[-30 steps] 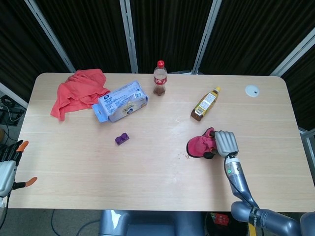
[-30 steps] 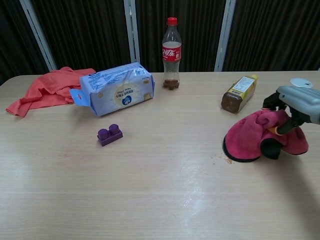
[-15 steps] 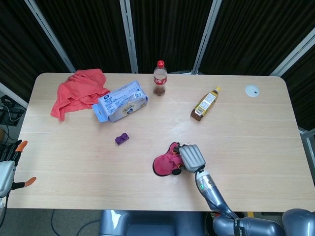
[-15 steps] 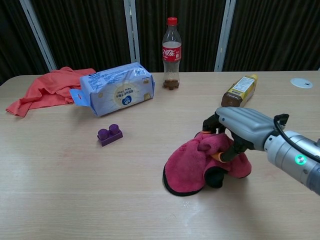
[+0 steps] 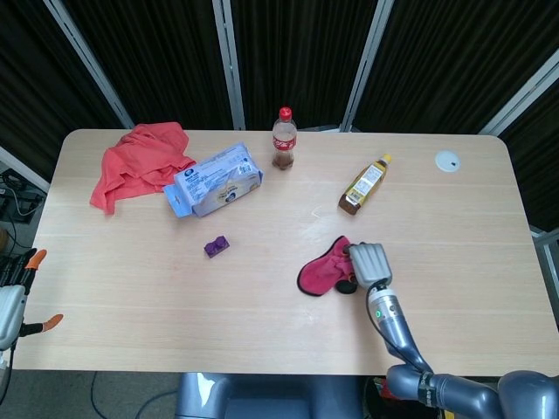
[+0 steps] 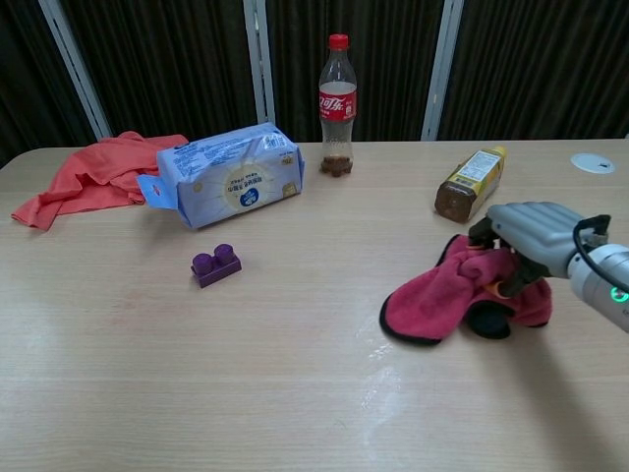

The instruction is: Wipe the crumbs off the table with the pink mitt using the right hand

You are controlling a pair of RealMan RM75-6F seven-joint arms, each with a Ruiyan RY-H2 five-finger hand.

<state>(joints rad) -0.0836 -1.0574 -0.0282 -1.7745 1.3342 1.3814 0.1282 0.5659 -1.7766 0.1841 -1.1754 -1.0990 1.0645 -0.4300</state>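
Observation:
The pink mitt (image 5: 321, 270) (image 6: 437, 300) lies flat on the table right of centre, its dark-edged open end pointing left. My right hand (image 5: 369, 263) (image 6: 531, 234) grips the mitt's right end, fingers curled down over the fabric. The wrist and forearm run off toward the lower right. I cannot make out any crumbs on the wood around the mitt in either view. An orange-tipped grey part at the head view's lower left edge is my left hand.
Behind the mitt lies a yellow-labelled bottle (image 5: 364, 184) (image 6: 471, 184). A cola bottle (image 5: 283, 139) (image 6: 337, 105) stands at the back centre. A blue snack pack (image 5: 215, 180), an orange-red cloth (image 5: 135, 162) and a purple block (image 5: 217, 247) (image 6: 215, 265) are on the left. A white disc (image 5: 447, 161) sits far right.
My right hand swept the mitt left and toward me, then dragged it back right and away, ending left of where it began.

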